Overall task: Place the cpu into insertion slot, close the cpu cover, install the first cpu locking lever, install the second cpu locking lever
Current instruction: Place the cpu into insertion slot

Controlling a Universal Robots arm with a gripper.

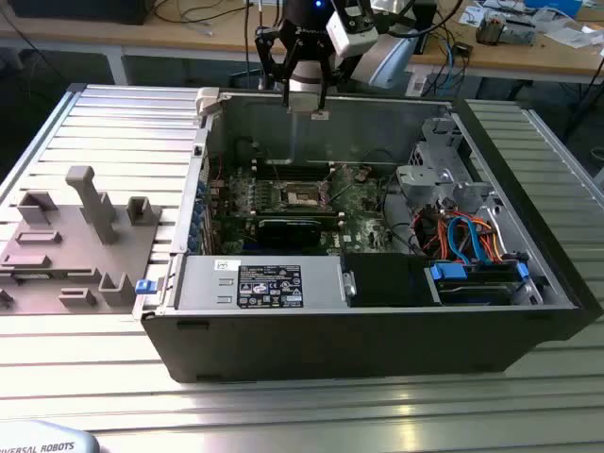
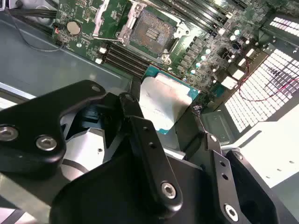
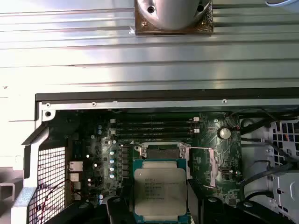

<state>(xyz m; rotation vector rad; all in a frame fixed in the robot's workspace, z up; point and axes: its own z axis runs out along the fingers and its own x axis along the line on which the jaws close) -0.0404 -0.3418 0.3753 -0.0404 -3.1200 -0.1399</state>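
Observation:
My gripper (image 1: 307,106) hangs over the back wall of the open computer case (image 1: 377,340), shut on the cpu (image 2: 163,100). The cpu is a thin square chip with its silvery face showing, pinched by its edges between the two black fingers (image 2: 135,109). The first wrist view shows the cpu (image 3: 160,189) held high above the green circuit board (image 3: 93,154), partly covering the insertion slot (image 3: 161,151). The insertion slot (image 2: 152,30) lies bare with nothing in it. The cpu cover (image 2: 103,18) stands open beside it. I can make out the locking levers.
A grey fixture plate (image 1: 75,245) with upright pegs lies outside the case on the exterior view's left. Inside, a labelled metal box (image 1: 269,283) fills the front. A drive cage with coloured cables (image 1: 467,245) stands on the exterior view's right. Long memory slots (image 3: 154,126) run beside the socket.

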